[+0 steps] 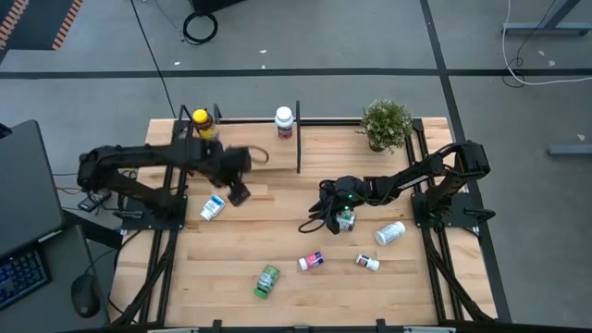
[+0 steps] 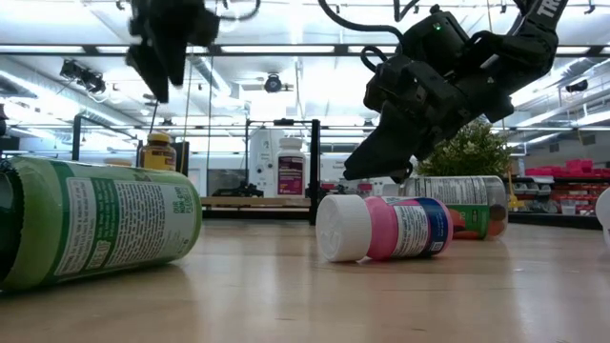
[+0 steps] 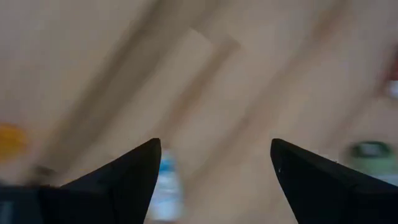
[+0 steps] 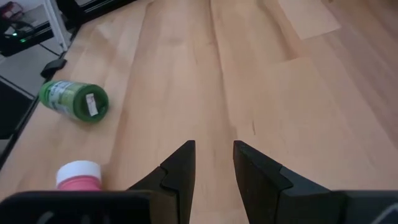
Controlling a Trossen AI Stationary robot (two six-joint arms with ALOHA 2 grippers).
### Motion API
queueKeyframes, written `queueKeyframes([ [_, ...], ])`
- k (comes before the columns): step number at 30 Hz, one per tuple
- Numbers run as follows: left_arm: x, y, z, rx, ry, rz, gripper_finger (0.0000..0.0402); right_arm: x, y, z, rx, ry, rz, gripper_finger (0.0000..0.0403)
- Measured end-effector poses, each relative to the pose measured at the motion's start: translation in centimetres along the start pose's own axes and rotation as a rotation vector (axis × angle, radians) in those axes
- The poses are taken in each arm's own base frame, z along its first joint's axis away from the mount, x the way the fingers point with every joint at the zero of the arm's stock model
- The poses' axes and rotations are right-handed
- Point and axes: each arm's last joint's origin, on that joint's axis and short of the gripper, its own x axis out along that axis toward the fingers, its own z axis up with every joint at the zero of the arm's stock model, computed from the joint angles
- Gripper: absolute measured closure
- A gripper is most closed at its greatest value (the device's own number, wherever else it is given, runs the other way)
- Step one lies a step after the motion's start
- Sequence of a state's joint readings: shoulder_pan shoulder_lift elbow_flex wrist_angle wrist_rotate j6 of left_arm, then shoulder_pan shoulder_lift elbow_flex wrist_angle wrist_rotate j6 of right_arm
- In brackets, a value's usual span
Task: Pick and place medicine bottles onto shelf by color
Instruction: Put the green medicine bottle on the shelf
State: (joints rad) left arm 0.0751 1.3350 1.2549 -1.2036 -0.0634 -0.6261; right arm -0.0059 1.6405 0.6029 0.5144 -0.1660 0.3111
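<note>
L gripper [image 1: 239,191] hovers above the table just right of a blue-label white bottle [image 1: 214,207] lying on the left side, jaws spread wide, nothing in them. R gripper [image 1: 326,211] sits mid-table beside a green-capped bottle [image 1: 345,219], jaws only a narrow gap apart and empty. On the far shelf [image 1: 319,121] stand an amber yellow-capped bottle [image 1: 202,123] and a white one w/ magenta label [image 1: 284,121]; green bottle [image 1: 267,280], pink-label bottle [image 1: 312,262], 2 more white ones [image 1: 389,232] [image 1: 368,263] lie near side.
</note>
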Motion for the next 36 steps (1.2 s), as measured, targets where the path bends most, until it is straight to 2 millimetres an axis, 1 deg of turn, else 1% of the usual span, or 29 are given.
queueKeyframes([
  [4,-0.1,-3.3,-1.9,-0.089,-0.006,-0.078,0.0097,0.0,0.1,0.0,0.000,0.008,0.024,0.0286],
  [7,0.0,-5.2,-3.0,-0.142,-0.016,-0.107,0.0104,0.0,0.1,0.0,-0.002,0.016,0.047,0.0286],
  [10,0.5,-6.6,-3.6,-0.167,-0.033,-0.119,0.0110,-0.2,0.4,0.4,-0.038,0.025,0.097,0.0283],
  [13,1.2,-7.5,-3.5,-0.156,-0.044,-0.129,0.0114,-0.5,0.9,1.6,-0.074,0.118,0.122,0.0264],
  [17,2.1,-8.0,-2.9,-0.137,-0.054,-0.132,0.0115,-0.9,1.3,2.8,-0.117,0.305,0.066,0.0213],
  [21,3.0,-8.0,-2.2,-0.127,-0.057,-0.112,0.0115,-1.3,1.3,4.3,-0.095,0.401,-0.026,0.0150],
  [25,3.3,-8.0,-1.7,-0.141,-0.070,-0.117,0.0116,-1.8,0.8,5.1,-0.050,0.457,-0.110,0.0094],
  [28,3.3,-8.0,-1.5,-0.145,-0.095,-0.120,0.0116,-2.3,0.0,4.8,-0.014,0.512,-0.149,0.0060],
  [31,3.3,-7.9,-1.5,-0.125,-0.108,-0.096,0.0116,-2.2,-0.5,4.3,0.007,0.570,-0.152,0.0037],
  [33,3.3,-7.9,-1.5,-0.107,-0.108,-0.091,0.0116,-2.1,-0.8,3.8,0.000,0.612,-0.144,0.0026],
  [36,3.3,-7.9,-1.5,-0.107,-0.111,-0.087,0.0116,-1.9,-1.2,3.7,0.002,0.622,-0.140,0.0018],
])
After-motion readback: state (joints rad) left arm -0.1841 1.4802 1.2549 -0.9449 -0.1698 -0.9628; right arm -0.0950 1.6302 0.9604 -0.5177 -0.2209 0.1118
